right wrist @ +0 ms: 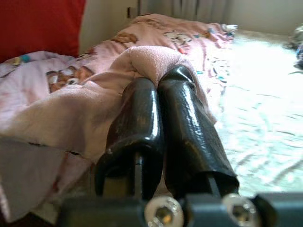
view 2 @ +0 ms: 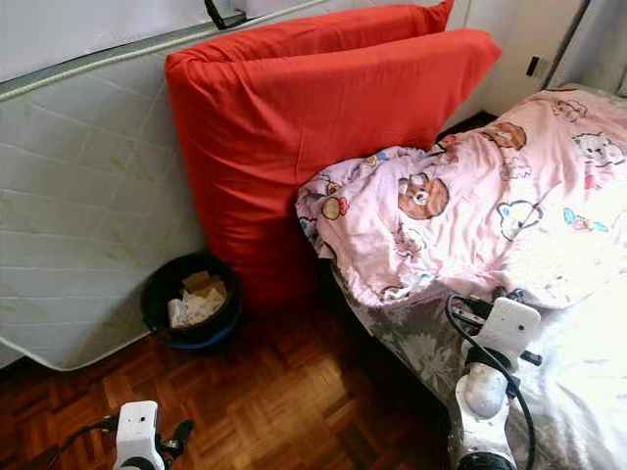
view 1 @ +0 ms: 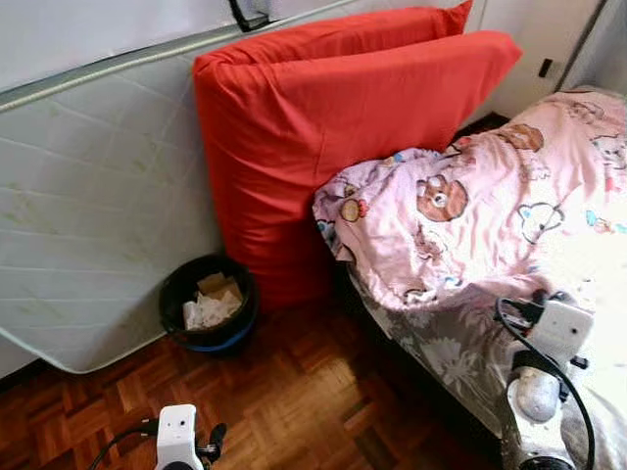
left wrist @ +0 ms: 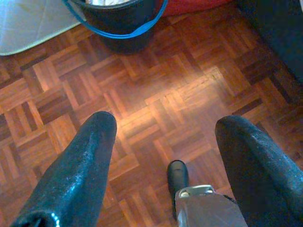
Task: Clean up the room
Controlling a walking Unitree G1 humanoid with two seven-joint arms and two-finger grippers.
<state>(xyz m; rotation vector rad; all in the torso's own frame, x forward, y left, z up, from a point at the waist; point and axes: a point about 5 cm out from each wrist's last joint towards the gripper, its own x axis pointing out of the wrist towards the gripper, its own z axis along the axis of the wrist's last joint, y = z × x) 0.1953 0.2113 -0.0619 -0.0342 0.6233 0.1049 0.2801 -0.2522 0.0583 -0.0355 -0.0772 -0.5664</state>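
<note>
- Right wrist view: the right gripper (right wrist: 158, 80) has its two black fingers pressed together, pinching a fold of the pink blanket (right wrist: 142, 59) at the edge of the bed (view 2: 578, 392)
- Left eye view: the pink blanket, printed with cartoon animals, lies bunched over the bed's near corner and hangs down its side; a red mattress (view 1: 323, 127) leans upright behind it; a white mattress (view 1: 98, 206) leans beside that
- A black bucket (view 1: 209, 302) holding crumpled paper stands on the parquet floor (view 1: 294, 401), touching the red mattress
- Left wrist view: the left gripper (left wrist: 165, 135) hangs over the floor near the bucket, fingers spread wide, holding nothing
</note>
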